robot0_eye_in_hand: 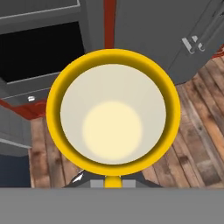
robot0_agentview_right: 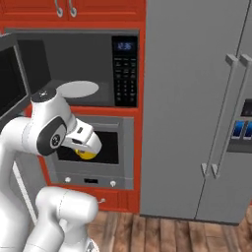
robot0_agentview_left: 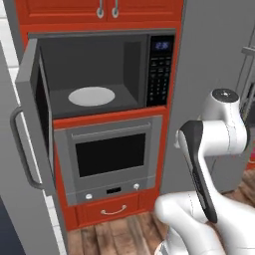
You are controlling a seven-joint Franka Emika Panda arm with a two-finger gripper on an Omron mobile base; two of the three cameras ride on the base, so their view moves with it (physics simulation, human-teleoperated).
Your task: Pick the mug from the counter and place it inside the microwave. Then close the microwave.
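Observation:
The yellow mug [robot0_eye_in_hand: 113, 111] hangs in the air, seen from above with its pale inside facing the hand camera. My gripper [robot0_eye_in_hand: 113, 181] is shut on its handle at the near side. From the right base view the mug [robot0_agentview_right: 86, 154] peeks out under the white hand [robot0_agentview_right: 82, 140], in front of the oven window and below the microwave. The microwave [robot0_agentview_left: 133, 64] stands open with a white round plate [robot0_agentview_left: 91, 96] inside. Its door [robot0_agentview_left: 33, 114] is swung out to the left. The counter is out of view.
A grey oven [robot0_agentview_left: 112, 154] sits under the microwave, with a red drawer [robot0_agentview_left: 113, 209] below it. A tall grey fridge [robot0_agentview_right: 197, 98] stands to the right. The floor [robot0_agentview_right: 162, 231] is wooden. The keypad [robot0_agentview_left: 160, 69] is right of the cavity.

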